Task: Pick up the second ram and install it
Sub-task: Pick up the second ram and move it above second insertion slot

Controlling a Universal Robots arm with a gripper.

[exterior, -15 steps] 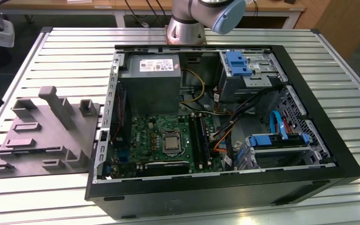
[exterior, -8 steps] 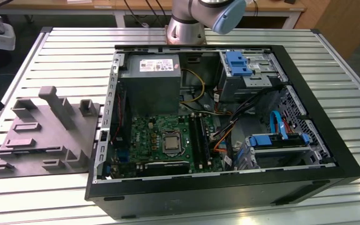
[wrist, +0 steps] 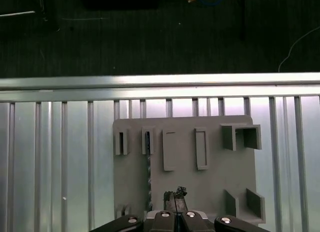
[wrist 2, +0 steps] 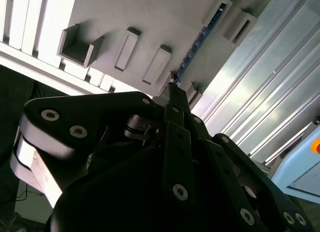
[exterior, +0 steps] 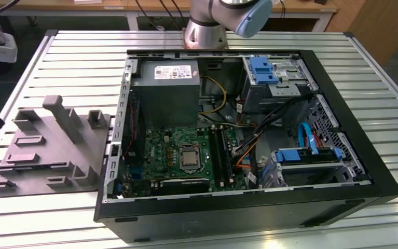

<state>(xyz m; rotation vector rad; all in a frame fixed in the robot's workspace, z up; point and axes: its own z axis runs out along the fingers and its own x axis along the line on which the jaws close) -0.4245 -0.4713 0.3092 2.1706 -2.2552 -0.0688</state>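
Exterior view's left: grey fixture (exterior: 50,150) sits on the slatted tabletop (exterior: 365,67), with the open PC case (exterior: 247,218) to its right. First wrist view: the second ram (wrist: 148,164) stands on edge in a fixture slot, untouched. The gripper (wrist: 175,194) hangs above the fixture, near the stick but not over it, jaws close together and empty. Judgement: pick-up not begun. Centre over the stick's mid-length, square the jaws across its thin faces and descend straight. A skewed grip would likely bind in the slot.
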